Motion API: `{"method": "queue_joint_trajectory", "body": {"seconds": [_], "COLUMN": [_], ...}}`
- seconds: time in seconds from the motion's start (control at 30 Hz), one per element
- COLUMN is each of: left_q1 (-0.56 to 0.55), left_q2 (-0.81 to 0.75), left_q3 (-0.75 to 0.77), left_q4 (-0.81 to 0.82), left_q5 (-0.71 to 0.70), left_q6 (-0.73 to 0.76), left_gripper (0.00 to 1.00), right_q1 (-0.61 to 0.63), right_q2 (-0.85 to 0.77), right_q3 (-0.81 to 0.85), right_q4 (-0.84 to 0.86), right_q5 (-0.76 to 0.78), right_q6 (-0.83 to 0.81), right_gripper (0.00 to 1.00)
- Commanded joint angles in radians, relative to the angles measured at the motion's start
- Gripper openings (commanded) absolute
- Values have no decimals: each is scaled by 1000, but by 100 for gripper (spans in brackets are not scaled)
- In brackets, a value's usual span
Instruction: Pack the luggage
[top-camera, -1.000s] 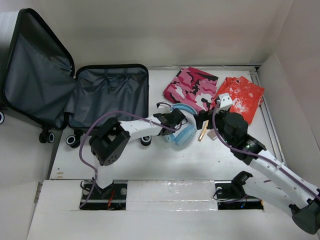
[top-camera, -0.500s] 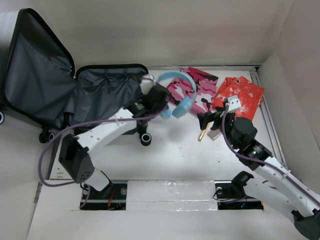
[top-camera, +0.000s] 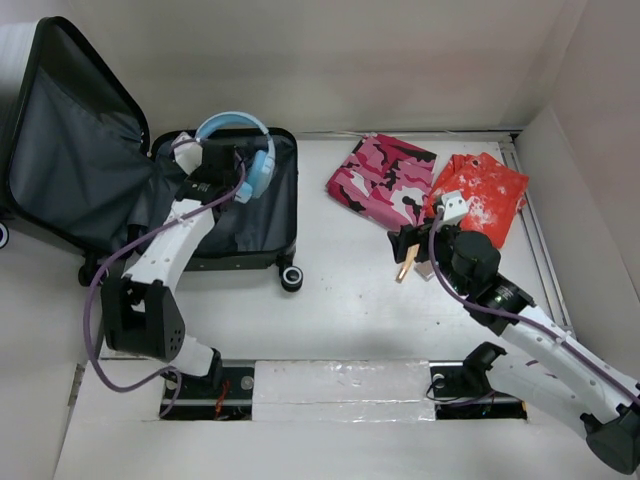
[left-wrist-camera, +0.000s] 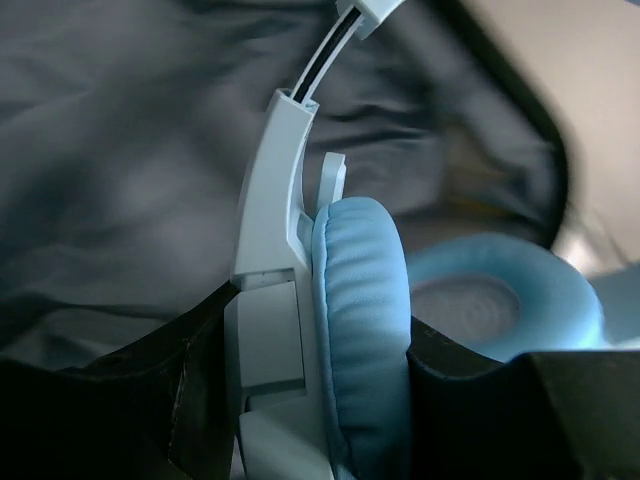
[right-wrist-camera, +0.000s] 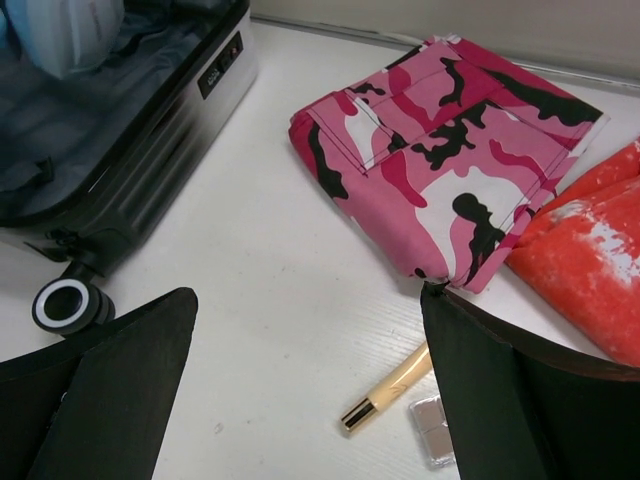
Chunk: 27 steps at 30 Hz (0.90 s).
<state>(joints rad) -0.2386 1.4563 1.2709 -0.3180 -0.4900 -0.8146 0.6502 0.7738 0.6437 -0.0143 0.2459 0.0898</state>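
**Top view.** My left gripper (top-camera: 228, 172) hangs over the open luggage (top-camera: 225, 215), clamped on a pair of light-blue headphones (top-camera: 236, 128). The headband arches up beyond the gripper, and one ear cup (top-camera: 263, 176) hangs just to its right. The luggage lies directly below this gripper on the table (top-camera: 340, 310), at the far left. Its lid (top-camera: 70, 150) is propped up further left, and a caster wheel (top-camera: 291, 279) sits at the near corner.

**Left wrist view.** The two dark fingers (left-wrist-camera: 200, 420) press from either side on a padded blue ear cup and its white arm, so the headphones (left-wrist-camera: 355, 300) are gripped between them. The grey lining (left-wrist-camera: 110, 150) of the luggage fills the background behind the gripper. I cannot tell whether the headphones touch it.

**Right wrist view.** My right gripper (right-wrist-camera: 310, 400) stands wide apart and holds nothing, its fingers (right-wrist-camera: 100, 400) clear of the table.
- Between and just ahead of the fingers lies a gold tube (right-wrist-camera: 390, 390).
- Touching or nearly touching the tube is a small square item (right-wrist-camera: 432, 440), too blurred for me to name.
- Ahead of the gripper lies a folded pink camouflage cloth (right-wrist-camera: 440, 150).
- A red cloth (right-wrist-camera: 590, 260) lies just beside the pink one, to the gripper's right.
- The luggage (right-wrist-camera: 130, 150) lies ahead and to the left, well apart from this gripper, with its wheel (right-wrist-camera: 65, 303) nearest.
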Motion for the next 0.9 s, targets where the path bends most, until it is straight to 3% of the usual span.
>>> {"method": "queue_joint_trajectory", "body": {"seconds": [0.0, 0.07, 0.1, 0.17, 0.23, 0.33, 0.5, 0.6, 0.67, 0.7, 0.73, 0.8, 0.87], "left_q1": [51, 51, 51, 61, 61, 61, 38, -109, -229, -363, -430, -587, -660], "left_q2": [33, 42, 58, 70, 79, 56, -49, -137, -148, -148, -125, -52, 10], "left_q3": [-21, -57, -58, -70, -70, -100, -166, -176, -176, -165, -165, -142, -142], "left_q4": [53, 53, 53, 53, 53, 63, 115, 172, 209, 236, 253, 281, 316], "left_q5": [37, 8, 8, 8, -2, -2, -16, -105, -133, -148, -148, -148, -58], "left_q6": [-49, -49, -49, -49, -58, -70, -69, 15, 119, 143, 166, 199, 218], "left_gripper": [20, 29, 44, 54, 72, 88, 89, 84, 79, 77, 75, 69, 65], "right_q1": [11, 11, 11, 11, 11, 11, 11, 11, 11, 11, 11, 11, 11], "right_q2": [4, 4, 4, 4, 4, 4, -5, -16, -16, -28, -28, -63, -108], "right_q3": [1, 1, 1, 1, 1, 1, 1, -9, -9, 0, 23, 56, 105], "right_q4": [62, 62, 62, 62, 62, 62, 62, 62, 53, 27, 4, -85, -145], "right_q5": [-20, -20, -20, -20, -10, 1, 27, 68, 102, 140, 165, 243, 303], "right_q6": [-7, -7, -7, -7, -7, -7, 2, 13, 25, 36, 45, 76, 100], "right_gripper": [99, 99, 99, 99, 99, 99, 99, 93, 81, 74, 69, 48, 41]}}
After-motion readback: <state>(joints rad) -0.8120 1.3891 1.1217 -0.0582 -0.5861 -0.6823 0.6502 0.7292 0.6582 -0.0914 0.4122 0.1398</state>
